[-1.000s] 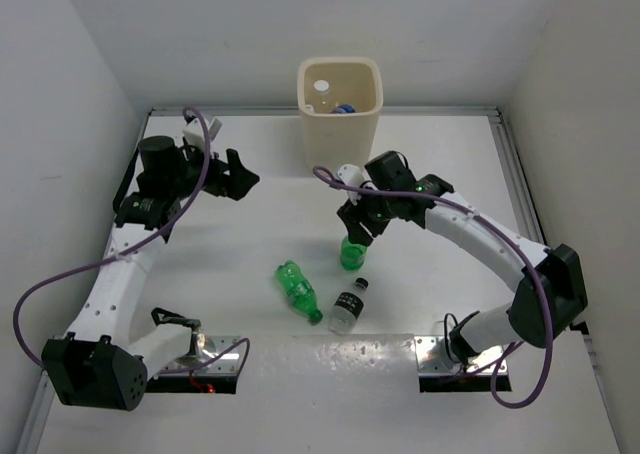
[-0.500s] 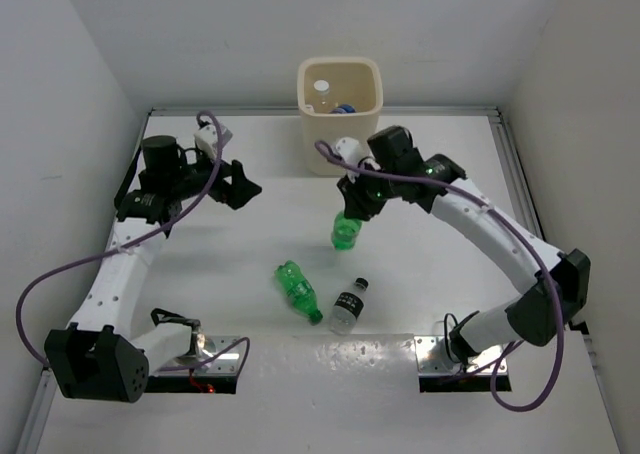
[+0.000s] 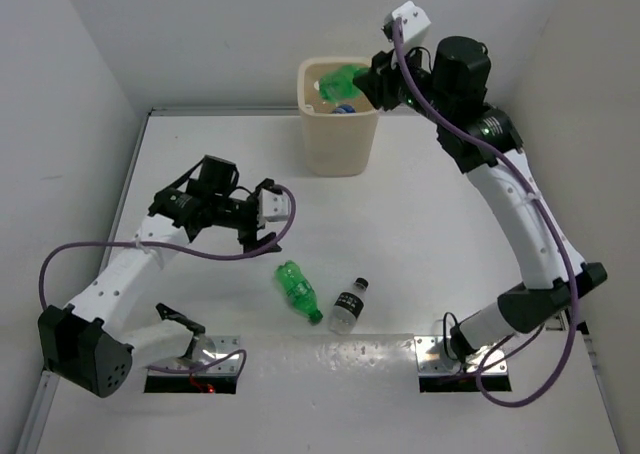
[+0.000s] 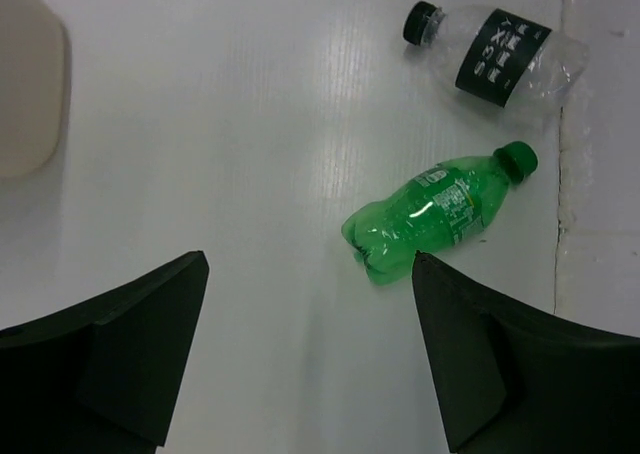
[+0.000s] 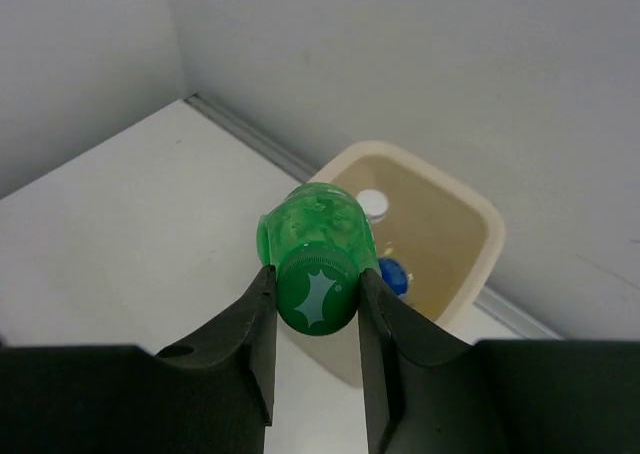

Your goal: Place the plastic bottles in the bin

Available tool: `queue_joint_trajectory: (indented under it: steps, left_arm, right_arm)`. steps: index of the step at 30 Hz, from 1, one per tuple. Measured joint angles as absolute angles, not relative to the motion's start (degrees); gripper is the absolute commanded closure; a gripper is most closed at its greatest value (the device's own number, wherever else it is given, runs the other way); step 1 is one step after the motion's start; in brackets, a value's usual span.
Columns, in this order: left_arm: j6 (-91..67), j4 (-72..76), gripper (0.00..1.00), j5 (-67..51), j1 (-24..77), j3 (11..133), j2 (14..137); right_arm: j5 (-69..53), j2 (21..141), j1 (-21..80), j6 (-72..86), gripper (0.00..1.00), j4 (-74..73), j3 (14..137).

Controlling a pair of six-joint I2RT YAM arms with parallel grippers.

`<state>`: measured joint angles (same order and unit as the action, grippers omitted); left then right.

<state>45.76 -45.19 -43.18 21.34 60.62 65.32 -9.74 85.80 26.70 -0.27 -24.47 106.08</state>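
Note:
My right gripper [image 3: 368, 86] is shut on the cap end of a green bottle [image 3: 342, 77], holding it tilted over the open mouth of the cream bin [image 3: 340, 146]. In the right wrist view the fingers [image 5: 250, 319] clamp the green cap and the bottle [image 5: 315, 224] points at the bin [image 5: 480, 229]. A second green bottle [image 3: 297, 288] and a clear bottle with a dark label [image 3: 348, 305] lie on the table. My left gripper [image 3: 268, 216] hovers open just left of them. Its wrist view shows the green bottle [image 4: 440, 214] beside the right finger and the clear bottle [image 4: 500, 49] beyond.
Inside the bin lie a bottle with a white cap [image 5: 372, 204] and one with a blue cap [image 5: 395, 274]. The bin's side [image 4: 25, 84] shows at the left wrist view's top left. White walls close in the table on three sides.
The right arm has lifted the green bottle from the table up over the bin. The left arm has swung from the far left toward the two lying bottles.

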Motion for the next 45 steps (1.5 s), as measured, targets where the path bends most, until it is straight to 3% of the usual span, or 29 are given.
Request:
queue_joint_trajectory:
  steps: [10, 11, 12, 13, 14, 16, 25, 33, 39, 45]
  left_arm:
    - [54.33, -47.48, 0.07, -37.19, 32.84, 57.06, 66.06]
    - [55.02, -47.51, 0.07, -36.62, 33.93, 57.06, 66.43]
    - [55.59, -47.51, 0.07, -36.14, 34.92, 57.04, 66.87]
    - [56.12, -47.46, 0.06, -35.64, 35.77, 56.97, 67.37]
    - [56.80, -47.29, 0.06, -35.11, 36.64, 56.69, 67.96]
    - [58.28, -47.05, 0.06, -34.04, 38.00, 55.92, 69.23]
    - [66.28, -45.30, 0.06, -28.58, 43.00, 52.42, 79.13]
    - [73.19, -43.07, 0.12, -23.66, 46.52, 46.24, 84.44]
    - [74.48, -39.18, 0.46, -21.06, 48.99, 44.05, 85.01]
    - [71.59, -39.31, 0.79, -22.61, 43.81, 47.37, 79.81]
  right_arm:
    - [-1.48, 106.06, 21.28, -3.75, 1.00, -14.41, 111.66]
    - [-0.95, 107.79, 20.99, -4.16, 0.90, -14.09, 112.12]
    - [-0.25, 109.21, 20.84, -4.62, 0.74, -13.76, 112.60]
    - [0.25, 110.59, 20.67, -5.02, 0.40, -13.37, 112.92]
    - [0.58, 111.46, 20.53, -4.91, 0.26, -13.21, 113.01]
    - [1.26, 112.42, 20.38, -5.69, 0.14, -12.95, 113.12]
    - [-1.10, 106.26, 19.94, -2.52, 0.13, -17.78, 113.80]
    - [-3.92, 84.82, 15.84, 1.02, 0.13, -23.99, 107.79]
    - [-5.13, 71.53, 12.47, 2.00, 0.15, -27.46, 96.09]
    - [-9.10, 67.20, 10.76, 1.98, 0.15, -38.98, 82.91]
